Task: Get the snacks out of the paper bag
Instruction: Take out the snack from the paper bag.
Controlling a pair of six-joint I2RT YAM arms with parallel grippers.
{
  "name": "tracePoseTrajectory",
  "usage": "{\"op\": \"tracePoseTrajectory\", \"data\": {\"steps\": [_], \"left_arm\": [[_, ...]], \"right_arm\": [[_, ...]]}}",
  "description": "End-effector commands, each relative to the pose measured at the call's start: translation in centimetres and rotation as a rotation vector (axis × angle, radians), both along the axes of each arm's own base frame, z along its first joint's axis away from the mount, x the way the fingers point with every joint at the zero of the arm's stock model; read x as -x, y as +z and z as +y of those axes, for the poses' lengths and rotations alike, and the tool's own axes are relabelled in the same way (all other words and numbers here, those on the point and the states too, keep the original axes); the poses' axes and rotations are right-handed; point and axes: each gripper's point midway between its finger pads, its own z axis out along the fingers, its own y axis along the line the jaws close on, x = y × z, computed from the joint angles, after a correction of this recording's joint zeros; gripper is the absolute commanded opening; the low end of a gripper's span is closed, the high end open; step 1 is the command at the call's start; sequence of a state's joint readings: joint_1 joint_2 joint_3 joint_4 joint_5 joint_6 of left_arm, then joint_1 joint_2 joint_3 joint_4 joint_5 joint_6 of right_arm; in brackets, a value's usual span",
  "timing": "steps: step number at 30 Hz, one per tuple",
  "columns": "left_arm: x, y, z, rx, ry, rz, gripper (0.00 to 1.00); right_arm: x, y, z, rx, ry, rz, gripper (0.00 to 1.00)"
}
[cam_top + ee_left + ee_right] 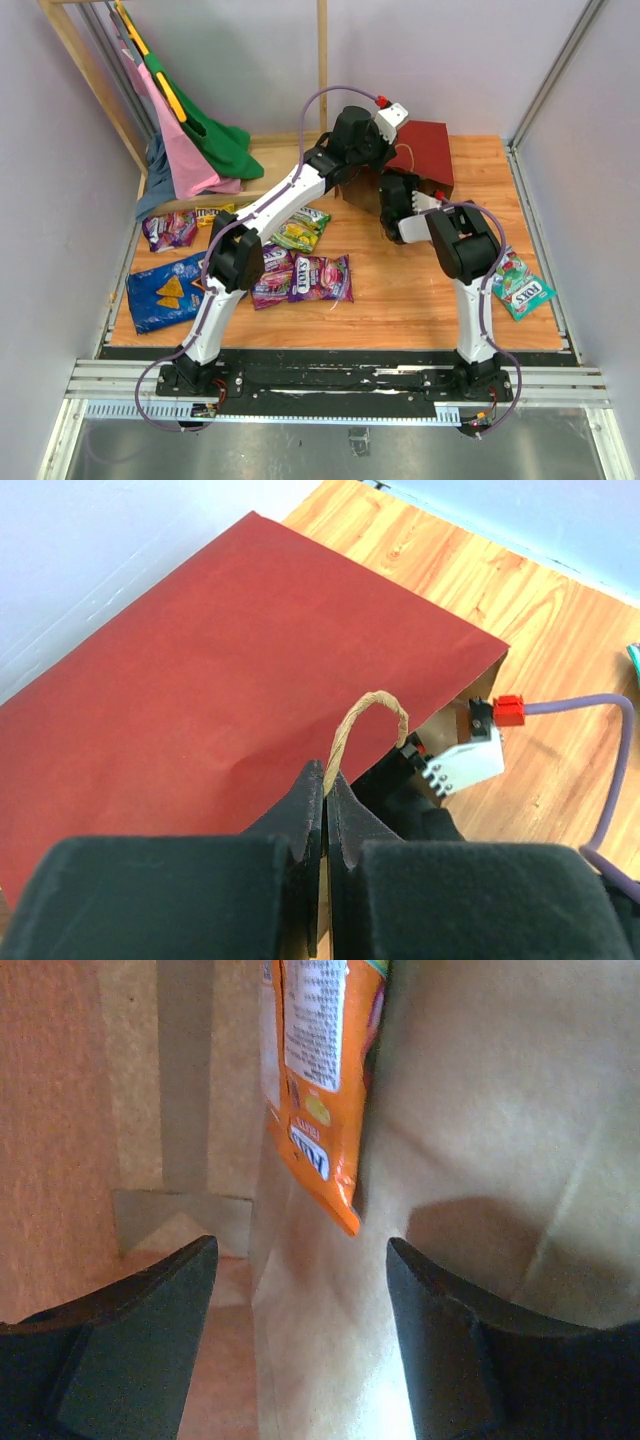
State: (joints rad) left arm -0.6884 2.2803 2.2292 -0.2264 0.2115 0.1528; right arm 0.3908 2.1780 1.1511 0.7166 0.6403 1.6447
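One orange packet we see in the one paper bag, left hand pinching its string handle, right hand spread just short of the packet.

The looped string handle of the dark red paper bag is pinched between the closed jaws of the left gripper, the bag is laid on the wooden worktop, and a purple cable is seen beside its mouth

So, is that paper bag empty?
No, an orange packet lies inside the bag, just ahead of the open right gripper.
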Motion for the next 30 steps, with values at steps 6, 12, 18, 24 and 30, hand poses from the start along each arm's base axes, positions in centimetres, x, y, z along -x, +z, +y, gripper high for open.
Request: {"op": "tracePoseTrajectory", "data": {"steps": [6,12,18,24,30], "left_arm": [[0.2,3.1,-0.6,0.078,-0.037,-0.028,0.01],[0.2,2.4,-1.0,0.082,-0.052,-0.012,0.02],[0.0,2.1,-1.0,0.077,-0.046,-0.013,0.02],[-0.4,1.9,-0.5,0.06,-0.029,-0.021,0.02],[-1.1,1.9,0.3,0.06,-0.012,-0.019,0.02]], "right_arm": [[-2.7,-2.6,-3.1,0.024,-0.089,0.089,0.67],[-5.1,-2.7,-3.5,0.06,-0.078,0.07,0.55],[-6.5,-2.7,-3.3,0.064,-0.034,0.028,0.11],[-5.5,0.7,-1.8,0.098,0.079,-0.095,0.01],[-0.6,3.0,1.4,0.106,0.303,-0.141,0.01]]}}
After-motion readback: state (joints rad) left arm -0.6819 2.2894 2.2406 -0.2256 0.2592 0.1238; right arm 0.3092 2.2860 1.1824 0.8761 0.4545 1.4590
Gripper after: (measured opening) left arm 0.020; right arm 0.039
